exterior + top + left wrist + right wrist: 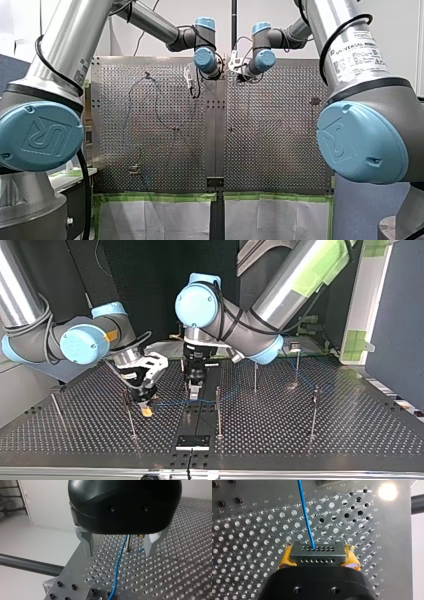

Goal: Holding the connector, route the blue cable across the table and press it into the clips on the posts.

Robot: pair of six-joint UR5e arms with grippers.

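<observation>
Gripping the grey connector (317,551) fast between the yellow pads (285,560) of my right end effector (318,560), low over the perforated table (249,542) and to the left of the middle post (218,410) in the top view. Leaving the connector's face, the blue cable (305,512), straight for the short stretch shown by the right wrist view. From across the table, traced as a thin blue line from the connector toward the middle post, past it, then fading toward the farther posts (297,365) on that post's right; too faint there for following to its end. Poised just behind and left of the middle post, my left end effector (118,552), metal fingers (86,545) spread wide, empty, straddling the cable from above and apparently clear of it. Ahead of those fingers, a thin post (128,542), with blue cable close by it.

Done so far, by the look of things: connector secured, cable drawn out across a good part of the table. Left to do, judging from the same pictures: only the remaining posts. No clip shown with the cable plainly seated; clips too small for reading at any post. Cable seemingly at about the height of the middle post's top. Likely a routing stage with a good part of the posts already routed, the open left end effector well placed for guiding or pushing the line.
</observation>
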